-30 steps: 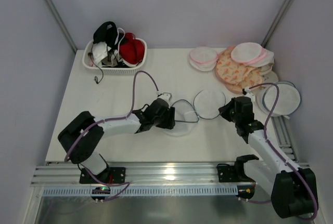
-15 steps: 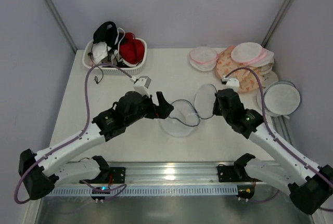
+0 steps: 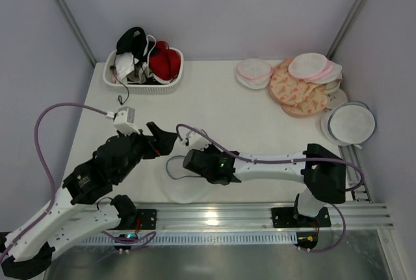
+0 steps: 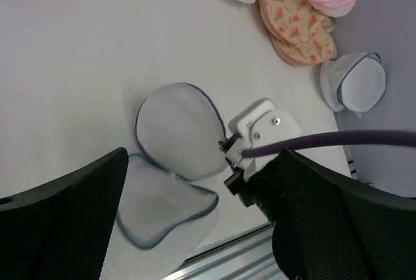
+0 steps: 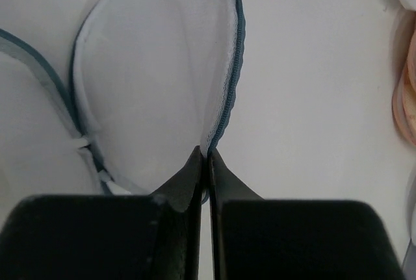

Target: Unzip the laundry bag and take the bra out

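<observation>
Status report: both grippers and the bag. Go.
Left gripper jaws open, empty. Right gripper jaws shut on laundry bag rim; bag unzipped, halves splayed, empty. Black bra in basket, far left. No obstruction seen.

Left arm (image 3: 84,186) is extended from the near left corner toward the centre. Left gripper (image 3: 162,139) is pointed right, with its fingers (image 4: 65,215) spread wide apart. Right arm (image 3: 273,162) is stretched leftward along the near side. Right gripper (image 5: 208,152) is pinched closed on the rim of the laundry bag (image 5: 156,65).
</observation>
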